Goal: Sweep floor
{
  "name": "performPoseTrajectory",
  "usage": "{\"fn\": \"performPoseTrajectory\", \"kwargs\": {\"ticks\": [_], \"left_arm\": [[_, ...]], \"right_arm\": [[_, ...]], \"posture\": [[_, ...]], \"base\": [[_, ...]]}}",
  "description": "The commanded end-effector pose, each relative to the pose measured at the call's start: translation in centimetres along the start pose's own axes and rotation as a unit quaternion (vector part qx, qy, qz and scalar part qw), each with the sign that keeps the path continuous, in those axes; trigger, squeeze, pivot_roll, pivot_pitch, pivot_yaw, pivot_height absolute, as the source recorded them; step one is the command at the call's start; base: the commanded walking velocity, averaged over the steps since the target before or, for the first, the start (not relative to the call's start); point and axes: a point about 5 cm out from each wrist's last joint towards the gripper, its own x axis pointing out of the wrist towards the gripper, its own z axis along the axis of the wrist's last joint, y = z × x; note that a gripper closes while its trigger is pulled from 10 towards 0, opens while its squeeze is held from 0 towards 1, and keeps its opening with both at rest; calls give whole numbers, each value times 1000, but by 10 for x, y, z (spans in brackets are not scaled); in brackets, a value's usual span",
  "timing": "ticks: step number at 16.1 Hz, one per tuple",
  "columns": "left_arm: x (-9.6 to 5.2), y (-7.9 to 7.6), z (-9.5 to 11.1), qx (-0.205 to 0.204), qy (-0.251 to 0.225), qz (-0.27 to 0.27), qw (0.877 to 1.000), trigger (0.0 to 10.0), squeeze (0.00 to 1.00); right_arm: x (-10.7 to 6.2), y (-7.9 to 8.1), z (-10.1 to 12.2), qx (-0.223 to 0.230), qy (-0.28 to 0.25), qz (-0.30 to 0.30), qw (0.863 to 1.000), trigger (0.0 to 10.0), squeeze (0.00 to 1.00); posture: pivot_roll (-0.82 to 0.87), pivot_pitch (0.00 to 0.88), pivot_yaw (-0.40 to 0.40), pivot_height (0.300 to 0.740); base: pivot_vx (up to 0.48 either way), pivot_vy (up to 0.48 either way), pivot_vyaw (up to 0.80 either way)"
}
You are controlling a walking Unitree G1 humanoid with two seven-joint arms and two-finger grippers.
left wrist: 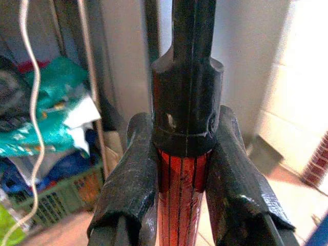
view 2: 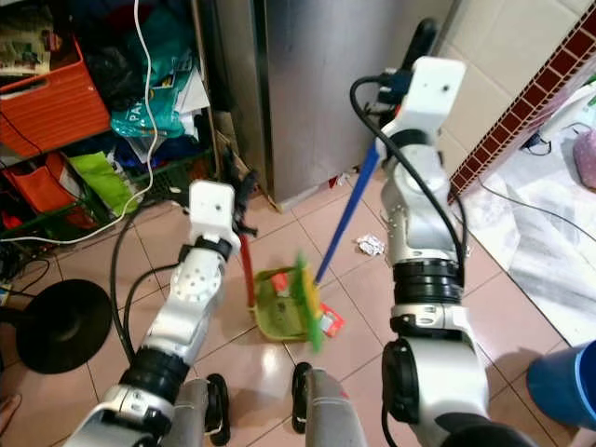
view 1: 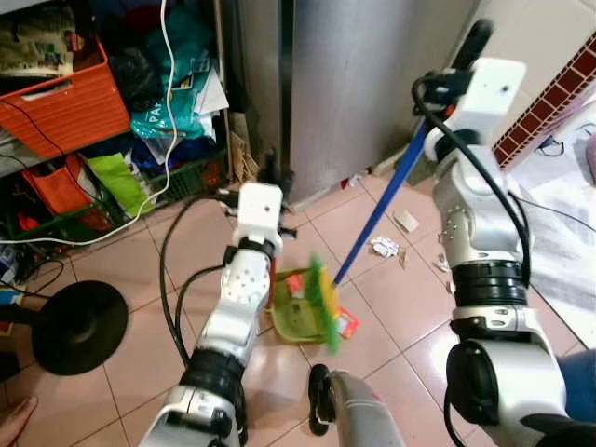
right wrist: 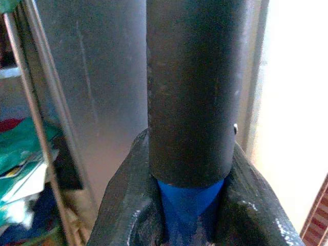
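L end effector (left wrist: 179, 179) clamped on red dustpan handle (left wrist: 180, 184); green dustpan (view 2: 284, 307) on floor tiles (view 1: 140, 307). R end effector (right wrist: 189, 205) clamped on blue broom (view 1: 377, 214); bristles at dustpan mouth. Paper scrap (view 1: 384, 247) nearby.

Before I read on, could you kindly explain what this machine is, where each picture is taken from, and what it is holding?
It is a humanoid robot sweeping a tiled floor. Two pictures come from cameras in its head, looking down at its silver arms; two come from cameras on its wrists.

The left gripper is shut on the dustpan handle, red with a black cap. The right gripper is shut on the broom handle, blue with a black grip.

The green dustpan sits on the floor, with crumpled paper nearby.
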Motion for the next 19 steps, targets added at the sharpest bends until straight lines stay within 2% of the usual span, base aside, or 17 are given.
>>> {"fn": "performPoseTrajectory", "kwargs": {"ticks": [1, 5, 6, 7, 8, 10, 15, 19], "left_arm": [[4, 5, 15, 9, -41, 9, 999, 10000, 0], [8, 9, 21, 7, -51, 1, 999, 10000, 0], [7, 11, 25, 6, -56, 0, 998, 10000, 0], [7, 11, 25, 6, -54, -8, 998, 10000, 0], [4, 11, 24, 3, -50, -18, 999, 10000, 0], [-1, 11, 16, 6, -23, -33, 999, 10000, 0], [-12, 3, 9, -13, 23, -87, 996, 10000, 0], [-19, 1, -3, -6, 62, -101, 993, 10000, 0]], "right_arm": [[4, 2, 26, -16, -61, 6, 998, 10000, 0], [5, -2, 34, -57, -90, -4, 994, 10000, 0], [4, -8, 32, -105, -87, -14, 991, 10000, 0], [4, -10, 28, -101, -80, -18, 991, 10000, 0], [2, -16, 20, -125, -56, -32, 990, 10000, 0], [-3, -23, 10, -142, -40, -43, 988, 10000, 0], [-7, -24, -5, -162, -9, -44, 986, 10000, 0], [-18, -32, -31, -170, 59, -68, 981, 10000, 0]], "posture": [[-71, 231, -38, 740], [-64, 228, -35, 740], [-63, 226, -34, 740], [-60, 221, -34, 740], [-56, 218, -32, 740], [-56, 218, -32, 740], [-47, 211, -40, 740], [-59, 214, -47, 740]], "base": [[0, 0, 0], [0, 0, 0], [0, 0, 0], [0, 0, 0], [0, 0, 0], [0, 0, 0], [0, 0, 0], [0, 0, 0]]}}
